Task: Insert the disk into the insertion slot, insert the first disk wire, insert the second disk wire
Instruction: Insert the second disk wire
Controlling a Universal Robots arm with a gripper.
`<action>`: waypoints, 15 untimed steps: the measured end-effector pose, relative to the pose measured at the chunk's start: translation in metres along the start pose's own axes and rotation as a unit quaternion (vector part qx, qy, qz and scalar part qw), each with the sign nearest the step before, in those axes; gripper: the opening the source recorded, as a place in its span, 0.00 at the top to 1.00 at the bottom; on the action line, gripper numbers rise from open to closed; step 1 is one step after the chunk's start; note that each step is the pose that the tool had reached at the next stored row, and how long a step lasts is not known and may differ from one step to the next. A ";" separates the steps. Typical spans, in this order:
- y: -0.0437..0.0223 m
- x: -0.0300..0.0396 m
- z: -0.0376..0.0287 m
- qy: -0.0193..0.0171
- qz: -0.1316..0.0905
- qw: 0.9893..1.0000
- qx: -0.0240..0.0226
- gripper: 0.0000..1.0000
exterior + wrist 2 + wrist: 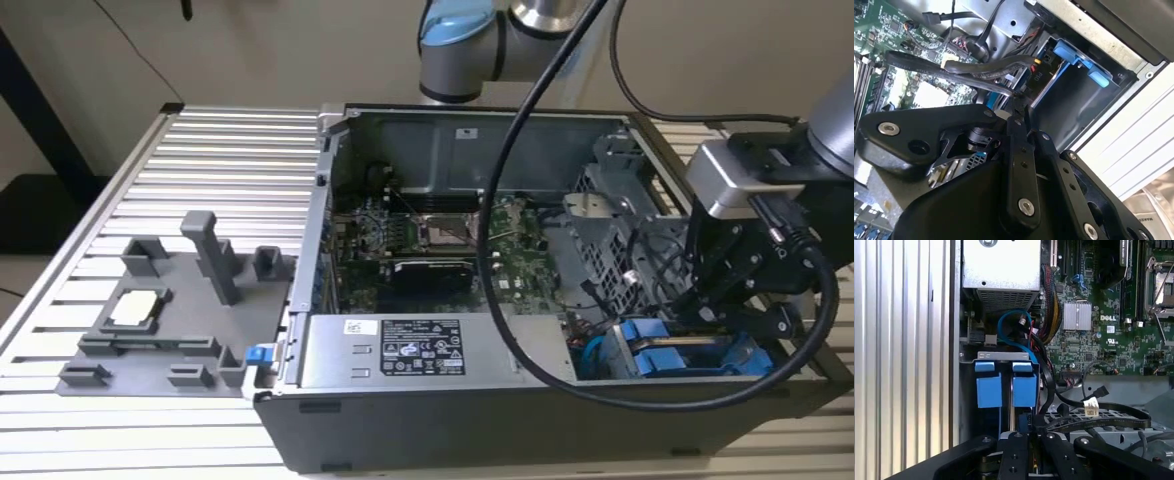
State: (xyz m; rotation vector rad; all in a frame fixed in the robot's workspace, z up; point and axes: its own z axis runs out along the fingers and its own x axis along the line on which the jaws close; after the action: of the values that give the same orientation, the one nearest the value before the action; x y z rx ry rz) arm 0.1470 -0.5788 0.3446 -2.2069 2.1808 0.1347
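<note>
Claw (705,312) down inside the open computer case (441,395), over the drive cage at the exterior view's right; fingers pinched on a black wire (979,67). Disk (1006,390) seated in the insertion slot (674,358), blue carrier tabs showing just beside the claw.

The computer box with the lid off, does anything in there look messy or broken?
Nothing looks broken. The messy part is a bunch of loose black cables draped across the grey drive cage, not plugged in tidily. The gripper hangs right by the blue rails of the insertion slot.
</note>
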 end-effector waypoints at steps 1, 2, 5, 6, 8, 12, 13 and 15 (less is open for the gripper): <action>-0.0005 0.0004 0.0003 -0.001 0.000 1.000 0.000 0.84; -0.0011 0.0008 0.0005 -0.003 0.000 1.000 0.000 0.84; -0.0024 0.0014 0.0010 -0.010 0.000 1.000 0.000 0.84; -0.0024 0.0015 0.0014 -0.011 0.000 1.000 0.000 0.84; -0.0026 0.0020 0.0023 -0.012 0.000 1.000 0.000 0.84; -0.0029 0.0030 0.0029 -0.012 0.003 1.000 0.000 0.84; -0.0029 0.0033 0.0031 -0.012 0.003 1.000 0.001 0.84; -0.0030 0.0036 0.0039 -0.012 0.005 1.000 0.001 0.84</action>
State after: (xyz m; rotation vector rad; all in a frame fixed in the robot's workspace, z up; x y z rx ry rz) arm 0.1498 -0.5820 0.3403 -2.1830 2.1793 0.1583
